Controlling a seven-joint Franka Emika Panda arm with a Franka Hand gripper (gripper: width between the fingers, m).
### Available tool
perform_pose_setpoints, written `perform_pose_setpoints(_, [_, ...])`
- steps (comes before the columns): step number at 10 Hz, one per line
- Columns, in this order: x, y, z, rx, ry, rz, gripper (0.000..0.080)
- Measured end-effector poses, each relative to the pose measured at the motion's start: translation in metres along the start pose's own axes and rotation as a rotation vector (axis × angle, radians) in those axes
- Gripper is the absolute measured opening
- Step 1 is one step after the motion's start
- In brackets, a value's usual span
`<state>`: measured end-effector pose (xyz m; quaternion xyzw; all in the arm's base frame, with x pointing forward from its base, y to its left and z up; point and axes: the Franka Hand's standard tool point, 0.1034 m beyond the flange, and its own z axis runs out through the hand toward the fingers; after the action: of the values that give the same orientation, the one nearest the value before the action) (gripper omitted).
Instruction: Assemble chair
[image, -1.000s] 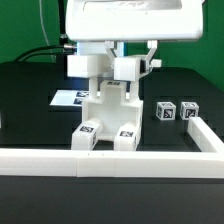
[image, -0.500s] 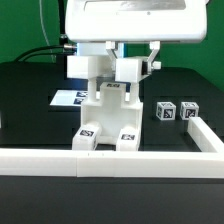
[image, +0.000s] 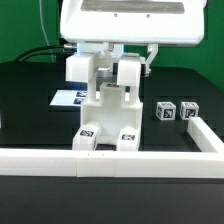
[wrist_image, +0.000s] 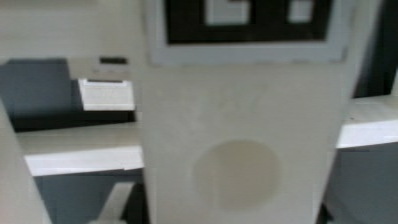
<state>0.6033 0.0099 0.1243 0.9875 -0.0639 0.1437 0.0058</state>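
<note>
You are looking straight at a broad white chair part (wrist_image: 240, 140), so close that it fills most of the view, with the fingers' dark pads showing at the bottom on both sides of it. Its face is plain and matte, with a shallow oval hollow (wrist_image: 235, 176) pressed into it. At one end sits a black-and-white square tag (wrist_image: 249, 25), cut off by the frame edge. Beyond the part, farther from the fingers, you see the dark table (wrist_image: 50, 115) on both sides. A long white rail (wrist_image: 80, 158) runs across the table behind the part and shows again on its other side. A small pale rectangle (wrist_image: 107, 94) lies on the table past that rail, too blurred to name.
</note>
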Motion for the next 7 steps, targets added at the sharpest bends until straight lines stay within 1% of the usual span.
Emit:
perform_pose_setpoints(3, [0.0000, -0.0005, 0.0000, 0.000, 0.000, 0.002, 0.0285])
perform_pose_setpoints(5, [0.0000, -0.0050, -0.0011, 0.008, 0.002, 0.026, 0.0285])
perform_pose_setpoints(7, [0.0011, -0.0043, -0.0017, 0.010, 0.007, 0.036, 0.0285])
